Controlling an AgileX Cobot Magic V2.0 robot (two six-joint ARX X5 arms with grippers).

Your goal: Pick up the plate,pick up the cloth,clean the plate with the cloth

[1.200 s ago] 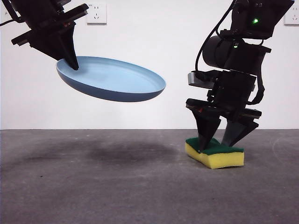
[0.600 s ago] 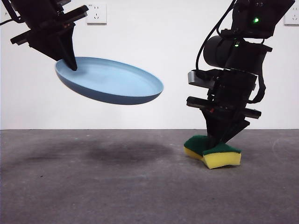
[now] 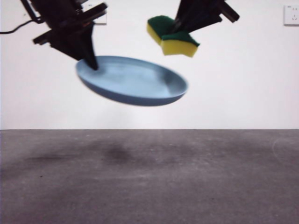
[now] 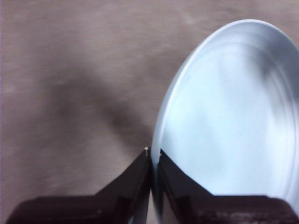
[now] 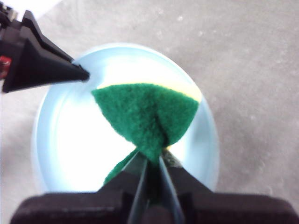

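A: Light-blue plastic, that plate point(image 3: 133, 81), and it hangs tilted in the air above the grey table point(image 3: 149, 177), pinched at its left rim by the left gripper point(image 3: 92, 63). Only an edge grip, with the whole dish sticking out to the right.

B: The wrist view shows the same thing: the two jaws of that gripper point(image 4: 153, 156) are clenched on the thin rim point(image 4: 161, 140) and nothing else supports the plate. If the sponge presses hard on the free side, I'd expect the plate to pivot in the jaws or slip out.

A: And the sponge point(image 3: 172, 35)?

B: It is up high, just above the right part of the plate and not yet touching it. The right gripper point(image 3: 180, 25) is squeezing it at the middle, so the foam is folded and its two ends flare out.

A: From the right wrist view the green face point(image 5: 147, 114) sits over the plate's bowl point(image 5: 70, 140), with the left gripper's tip point(image 5: 81, 73) at the far rim.

B: That is the other risk. A wipe sweeping left could run the two grippers into each other. Also, pinched so narrowly, the sponge could twist or spring free once it drags on the plastic.

A: So light pressure, near the held rim but clear of the jaws.

B: That's my judgement, yes.
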